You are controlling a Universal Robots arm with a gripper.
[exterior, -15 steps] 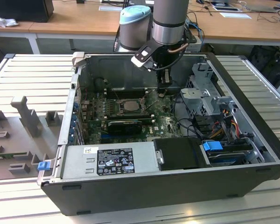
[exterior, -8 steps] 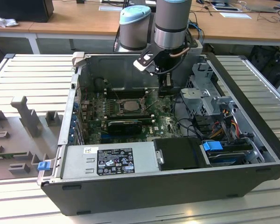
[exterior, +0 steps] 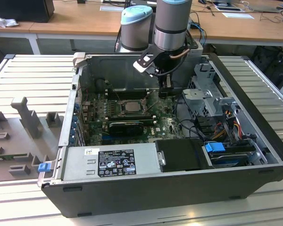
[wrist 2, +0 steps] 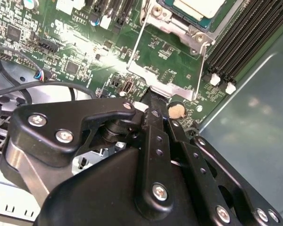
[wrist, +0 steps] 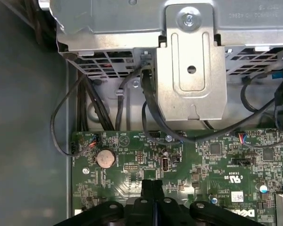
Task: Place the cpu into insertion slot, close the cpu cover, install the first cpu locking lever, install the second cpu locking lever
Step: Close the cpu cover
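Black two-fingered end effector (exterior: 164,92) hangs from the grey arm inside the open dark tower computer case (exterior: 179,188), on the exterior view's right of the socket. Its fingers are pressed together with only a thin seam between them in the first wrist view (wrist: 153,184), and nothing is visibly clamped between them. In the second wrist view the joined tip (wrist 2: 153,101) sits at the outer edge of the thin grey metal cpu cover (wrist 2: 162,81), which lies swung open away from the socket, green board showing through its square window. I cannot tell whether the tip touches it.

The small pale silvery square cpu (wrist 2: 198,7) is seated in the dark-framed metal insertion slot (wrist 2: 165,16) in the middle of the green motherboard (wrist: 212,165). A round silver coin battery (wrist 2: 176,110) lies just beside the tip, and long black memory slots (wrist 2: 240,42) run alongside the socket. The case rests on a grey slatted counter (exterior: 33,75).
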